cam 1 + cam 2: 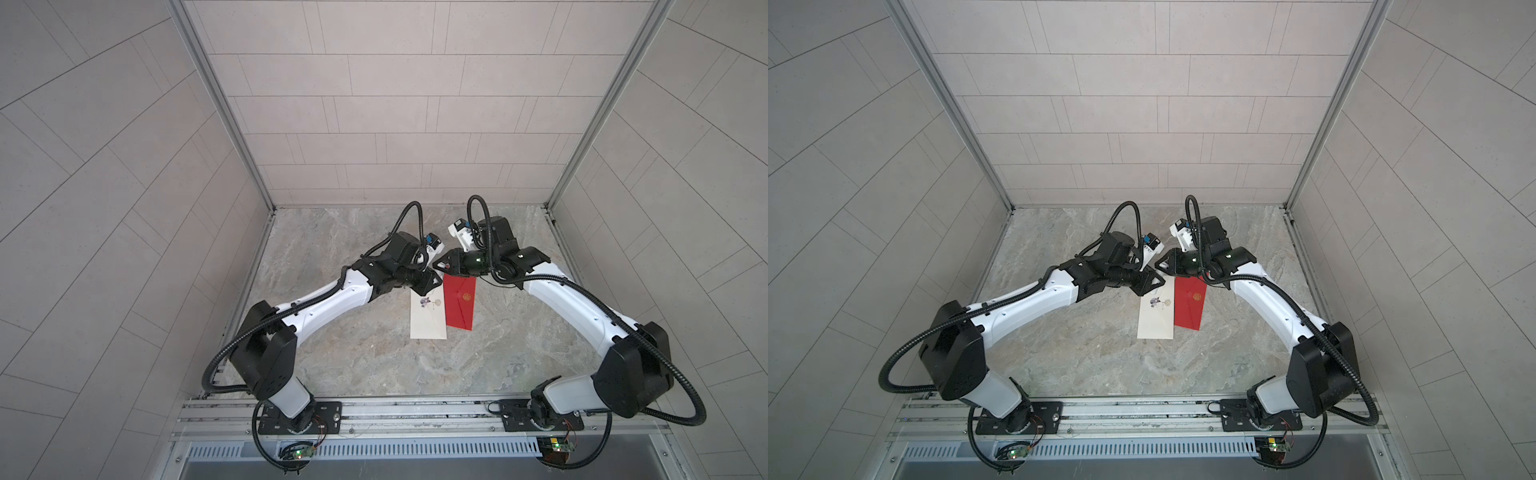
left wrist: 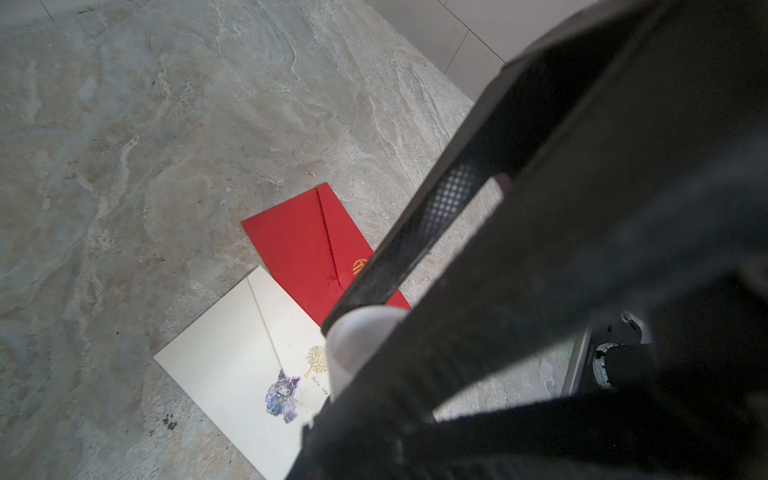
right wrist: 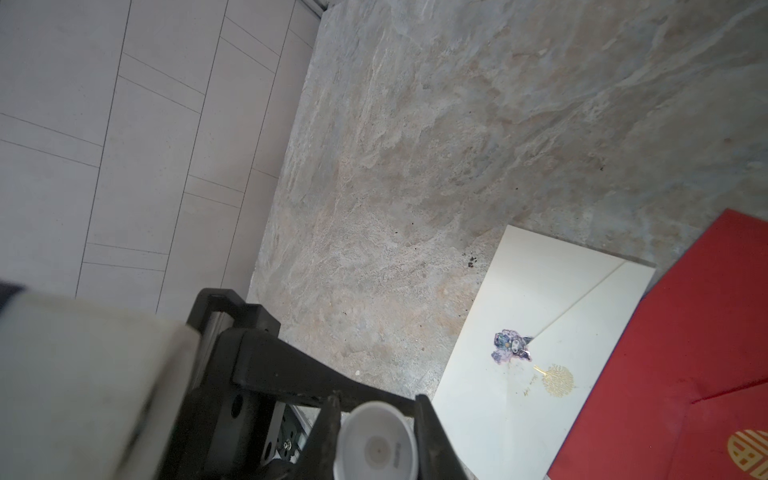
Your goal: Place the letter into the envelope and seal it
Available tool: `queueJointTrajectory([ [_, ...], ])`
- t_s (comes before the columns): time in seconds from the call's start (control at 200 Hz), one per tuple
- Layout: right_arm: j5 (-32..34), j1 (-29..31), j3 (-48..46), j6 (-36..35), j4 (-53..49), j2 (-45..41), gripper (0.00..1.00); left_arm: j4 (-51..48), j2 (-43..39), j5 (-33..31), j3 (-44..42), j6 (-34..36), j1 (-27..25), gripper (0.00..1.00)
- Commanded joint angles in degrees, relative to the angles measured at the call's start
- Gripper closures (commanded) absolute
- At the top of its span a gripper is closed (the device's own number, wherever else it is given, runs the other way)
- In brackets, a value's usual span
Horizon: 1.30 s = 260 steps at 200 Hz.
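A cream envelope (image 1: 428,320) with a purple sticker on its closed flap lies flat on the table. A red envelope (image 1: 459,303) with a gold emblem lies against its right side and overlaps its edge. The letter is out of view. Both grippers meet above the envelopes' far ends. My left gripper (image 1: 435,281) is shut on a white tube (image 2: 357,345). My right gripper (image 3: 376,409) has its fingers pressed on both sides of the tube's round end (image 3: 376,449). In both top views the tube is hidden between the two grippers.
The marble tabletop (image 1: 353,353) is walled by grey tiled panels at the back and on both sides, with metal posts in the back corners. A metal rail (image 1: 415,411) that carries both arm bases runs along the front edge.
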Motion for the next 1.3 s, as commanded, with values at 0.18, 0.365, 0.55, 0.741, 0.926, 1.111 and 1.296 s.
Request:
queueJointTrajectory([
  [0.18,-11.37,-4.51,-4.27,4.19,9.31,-2.87,0.92,2.45,-0.95,15.04,1.75,-4.16,4.62,1.0],
  [0.365,-22.84,-9.09,-8.9,6.45,17.35,-8.52,0.93,3.72,-1.84,31.58,2.85,-7.58,9.94,1.0],
  [0.55,-27.77,-8.47,-9.72,2.15,16.98,-13.93,0.93,0.26,-1.16,43.49,5.36,-7.22,11.97,1.0],
  [0.741,-29.52,-6.79,-7.22,-7.07,7.12,-15.4,0.93,-2.01,-1.34,45.81,6.66,-6.39,12.35,1.0],
  [0.926,-22.23,-6.38,-4.51,-6.96,4.45,-15.27,0.5,-18.62,-1.04,29.77,10.47,7.09,10.55,1.0],
  [1.111,-12.91,-6.37,-2.22,1.65,9.65,-14.09,0.42,-22.22,-0.03,12.82,10.39,13.49,4.4,1.0],
  [1.296,-2.54,-6.16,1.75,0.84,-0.63,-7.94,0.44,-15.71,-0.88,8.11,8.38,11.5,2.29,1.0],
])
